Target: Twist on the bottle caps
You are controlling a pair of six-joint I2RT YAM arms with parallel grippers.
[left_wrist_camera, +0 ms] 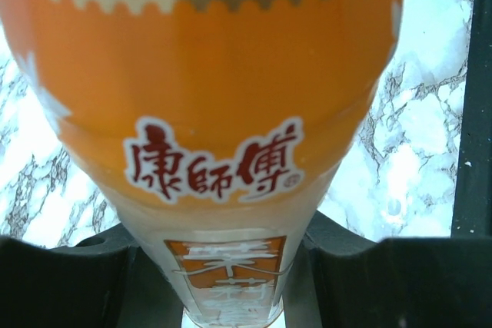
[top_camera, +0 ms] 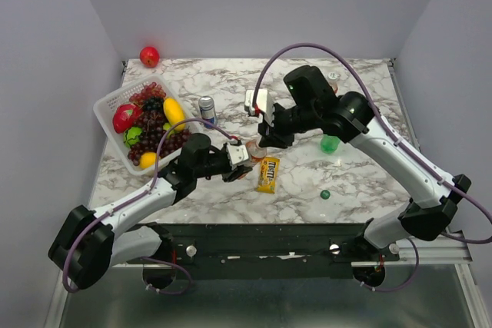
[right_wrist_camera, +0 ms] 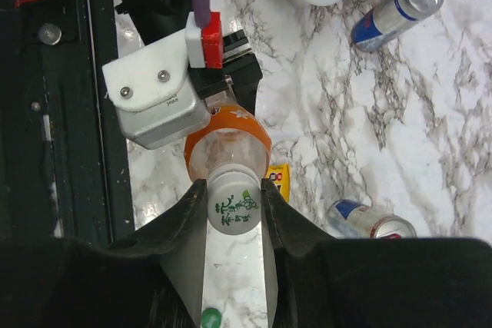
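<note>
The orange bottle [left_wrist_camera: 231, 74] carries on its orange label the brand 康師傅, in red characters with a white outline. Lower on the same bottle, a small orange panel has white characters (the upper ones look like 茉莉, the rest is cut off by the edge). The yellow packet [top_camera: 267, 174] reads "m&m's" in dark letters. The white cap [right_wrist_camera: 233, 207] has green printed characters, too small to read.

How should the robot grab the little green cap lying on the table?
Probably from straight above, pinching the green cap across opposite sides of its rim. It lies flat and low on the table, nothing touching it, so a sideways approach would find little to catch.
</note>
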